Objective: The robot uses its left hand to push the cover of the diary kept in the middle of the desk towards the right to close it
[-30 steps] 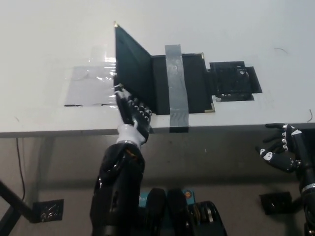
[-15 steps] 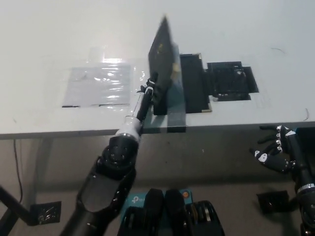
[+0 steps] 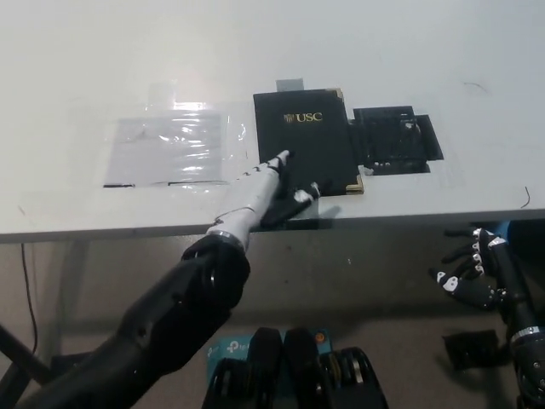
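Left hand (image 3: 271,183), open with fingers spread, lies flat on the closed diary (image 3: 305,136) under its fingertips on the counter (image 3: 85,68), while the right hand (image 3: 473,273) hangs open below the counter's edge.

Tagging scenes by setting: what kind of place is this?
Probably a lab or test workspace: a plain white desk with a clear plastic sheet taped flat, a diary marked USC, and black tape patches beside it.
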### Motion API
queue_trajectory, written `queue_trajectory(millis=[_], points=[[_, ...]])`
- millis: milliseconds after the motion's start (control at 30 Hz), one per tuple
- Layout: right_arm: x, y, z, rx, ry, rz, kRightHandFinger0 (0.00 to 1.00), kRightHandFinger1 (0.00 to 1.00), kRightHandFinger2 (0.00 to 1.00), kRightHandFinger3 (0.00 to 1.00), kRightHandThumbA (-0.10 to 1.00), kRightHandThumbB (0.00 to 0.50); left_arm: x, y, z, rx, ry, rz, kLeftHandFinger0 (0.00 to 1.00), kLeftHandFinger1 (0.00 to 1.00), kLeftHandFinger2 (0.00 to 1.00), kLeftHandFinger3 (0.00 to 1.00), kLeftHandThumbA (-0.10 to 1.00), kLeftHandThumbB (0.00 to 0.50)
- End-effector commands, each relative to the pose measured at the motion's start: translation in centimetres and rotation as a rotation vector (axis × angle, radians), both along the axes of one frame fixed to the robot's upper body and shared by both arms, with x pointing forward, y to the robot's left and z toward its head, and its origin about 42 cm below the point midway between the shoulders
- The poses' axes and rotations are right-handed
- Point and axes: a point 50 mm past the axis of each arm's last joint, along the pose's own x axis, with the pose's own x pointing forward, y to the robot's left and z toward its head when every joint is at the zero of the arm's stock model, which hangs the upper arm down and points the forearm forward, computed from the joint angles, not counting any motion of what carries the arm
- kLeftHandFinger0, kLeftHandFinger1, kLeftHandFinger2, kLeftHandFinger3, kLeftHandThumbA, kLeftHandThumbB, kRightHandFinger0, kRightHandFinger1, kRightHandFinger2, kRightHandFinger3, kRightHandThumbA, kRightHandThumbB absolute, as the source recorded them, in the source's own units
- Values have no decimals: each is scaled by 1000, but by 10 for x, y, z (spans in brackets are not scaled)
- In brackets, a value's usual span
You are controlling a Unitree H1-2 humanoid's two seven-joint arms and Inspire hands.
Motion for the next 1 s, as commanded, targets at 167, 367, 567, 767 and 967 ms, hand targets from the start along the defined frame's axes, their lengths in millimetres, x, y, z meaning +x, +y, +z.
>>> queue_trajectory(millis=[167,367,567,767,967], points=[[11,20,29,-17,-90,85,198,289,412,686,778,83,-22,-84,-25,886,-256,-318,1000,1000,1000,1000,1000,365],[10,20,27,-26,-94,79,163,264,400,681,770,81,-20,-62,-35,941,-222,-294,1000,1000,1000,1000,1000,333],[8,15,25,-8,-82,70,198,291,416,695,765,68,-13,-51,8,651,-229,-235,1000,1000,1000,1000,1000,308],[5,14,18,10,-76,48,193,259,374,646,772,108,-26,-14,70,-271,79,-161,1000,1000,1000,1000,1000,210],[4,11,17,10,-81,36,188,254,369,653,810,120,-54,29,110,-917,180,-160,1000,1000,1000,1000,1000,275]])
